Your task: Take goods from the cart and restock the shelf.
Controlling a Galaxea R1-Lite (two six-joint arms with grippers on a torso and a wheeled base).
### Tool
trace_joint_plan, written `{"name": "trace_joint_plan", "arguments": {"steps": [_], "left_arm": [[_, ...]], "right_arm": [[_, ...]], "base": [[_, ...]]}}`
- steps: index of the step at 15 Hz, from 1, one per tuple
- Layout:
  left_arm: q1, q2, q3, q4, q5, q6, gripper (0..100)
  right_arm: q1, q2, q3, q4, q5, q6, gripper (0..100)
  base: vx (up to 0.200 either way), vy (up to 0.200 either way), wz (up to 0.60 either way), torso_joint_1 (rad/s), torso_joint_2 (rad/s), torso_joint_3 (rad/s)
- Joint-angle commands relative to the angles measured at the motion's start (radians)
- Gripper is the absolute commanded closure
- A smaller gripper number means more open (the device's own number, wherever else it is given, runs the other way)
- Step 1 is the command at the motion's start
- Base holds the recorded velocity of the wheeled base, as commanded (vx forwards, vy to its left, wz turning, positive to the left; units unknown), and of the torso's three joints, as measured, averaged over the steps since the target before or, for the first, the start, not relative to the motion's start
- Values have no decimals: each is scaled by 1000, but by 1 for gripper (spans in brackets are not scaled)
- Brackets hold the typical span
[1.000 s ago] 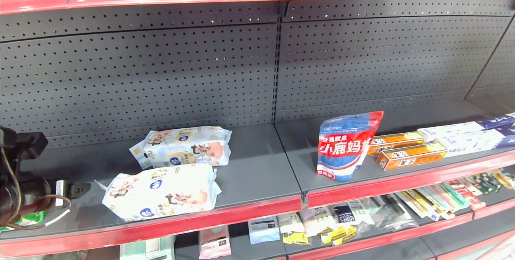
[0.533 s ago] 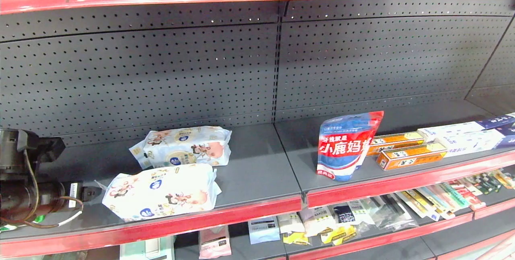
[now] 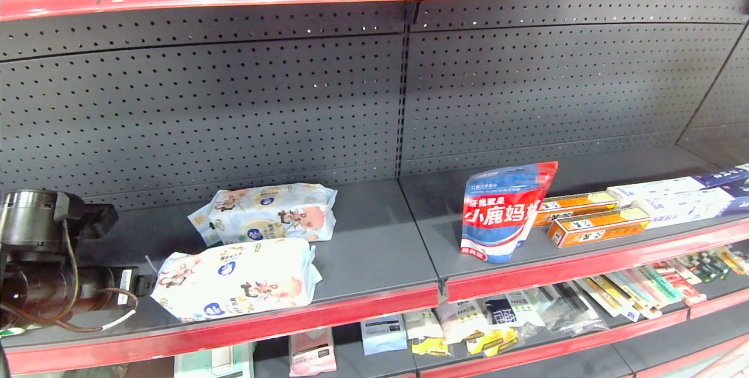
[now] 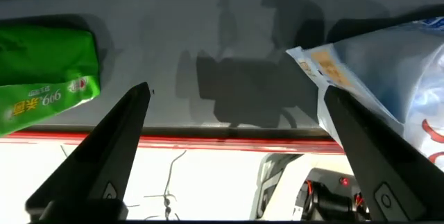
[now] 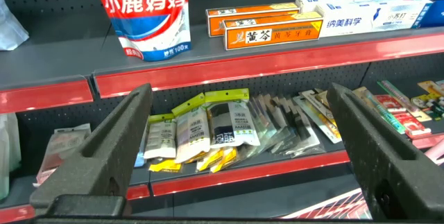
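Two white packs lie flat on the shelf: a back pack and a front pack just beside the left gripper, spread wide and holding nothing. The right gripper gapes empty too, facing the blue pouch.

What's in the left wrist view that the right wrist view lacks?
Left wrist only: a green soft pack lying on the grey, red-edged shelf, and a white printed soft pack beside the open left gripper.
Right wrist only: an upright blue, red and white pouch, orange cartons, white cartons, and small packets on the shelf below, past the open right gripper.
Both: that same shelf, and each gripper empty.
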Motion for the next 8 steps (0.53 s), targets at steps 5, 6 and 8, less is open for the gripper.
{"name": "trace_joint_plan", "arguments": {"steps": [5,6,8], "left_arm": [[-18,3,-5,0,0,0,0],[-19,3,-5,0,0,0,0],[-30,6,-6,-12,0,0,0]], "right_arm": [[0,1,0,0,0,0,0],[0,1,0,0,0,0,0],[0,1,0,0,0,0,0]], "base": [[0,0,0,0,0,0],[0,0,0,0,0,0],[0,0,0,0,0,0]]}}
